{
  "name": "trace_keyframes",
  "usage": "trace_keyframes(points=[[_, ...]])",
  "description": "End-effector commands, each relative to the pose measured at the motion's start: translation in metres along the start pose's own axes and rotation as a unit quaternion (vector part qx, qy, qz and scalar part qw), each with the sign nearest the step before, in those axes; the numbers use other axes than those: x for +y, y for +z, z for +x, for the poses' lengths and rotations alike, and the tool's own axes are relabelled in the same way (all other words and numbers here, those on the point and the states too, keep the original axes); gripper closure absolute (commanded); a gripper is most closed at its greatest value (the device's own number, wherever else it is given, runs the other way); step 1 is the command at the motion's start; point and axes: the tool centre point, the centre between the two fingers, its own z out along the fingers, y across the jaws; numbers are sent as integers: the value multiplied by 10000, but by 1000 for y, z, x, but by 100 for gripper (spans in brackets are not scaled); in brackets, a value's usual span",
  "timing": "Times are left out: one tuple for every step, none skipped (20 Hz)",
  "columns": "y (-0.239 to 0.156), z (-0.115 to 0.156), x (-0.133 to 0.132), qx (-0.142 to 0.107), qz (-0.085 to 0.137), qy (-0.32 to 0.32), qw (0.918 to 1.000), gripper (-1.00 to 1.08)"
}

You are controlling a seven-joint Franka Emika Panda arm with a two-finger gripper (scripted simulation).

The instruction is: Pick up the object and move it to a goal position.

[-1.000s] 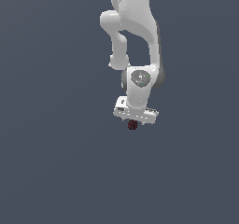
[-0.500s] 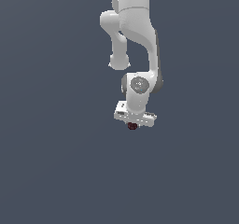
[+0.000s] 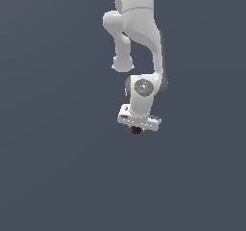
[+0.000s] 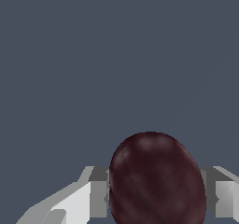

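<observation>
Overhead, gripper (image 3: pixel 137 129) around ball (image 3: pixel 137 129).

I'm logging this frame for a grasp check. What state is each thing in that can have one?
Small dark maroon ball: held between the fingers, still resting on the plain grey ground.
White hand: shut on the ball, a finger against each side.
White robot arm: bent, with the hand pointing down.

Distant exterior view; close wrist view
</observation>
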Motion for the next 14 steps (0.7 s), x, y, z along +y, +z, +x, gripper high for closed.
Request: trace_keyframes(points=[[0,0,0,0,0,0,10000,108],[-1,0,0,0,0,0,10000,108],[-3,1,1,0,0,0,10000,108],[-5,1,1,0,0,0,10000,108],[-8,2,2,0,0,0,10000,108],[-12,3,3,0,0,0,10000,108],[-16,4,4,0,0,0,10000,108],[-21,5,6,0,0,0,10000,108],[-26,7,7,0,0,0,10000,108],[-32,8,9,0,0,0,10000,108],[-39,10,10,0,0,0,10000,108],[-46,12,12,0,0,0,10000,108],[-54,14,14,0,0,0,10000,108],[-62,16,17,0,0,0,10000,108]])
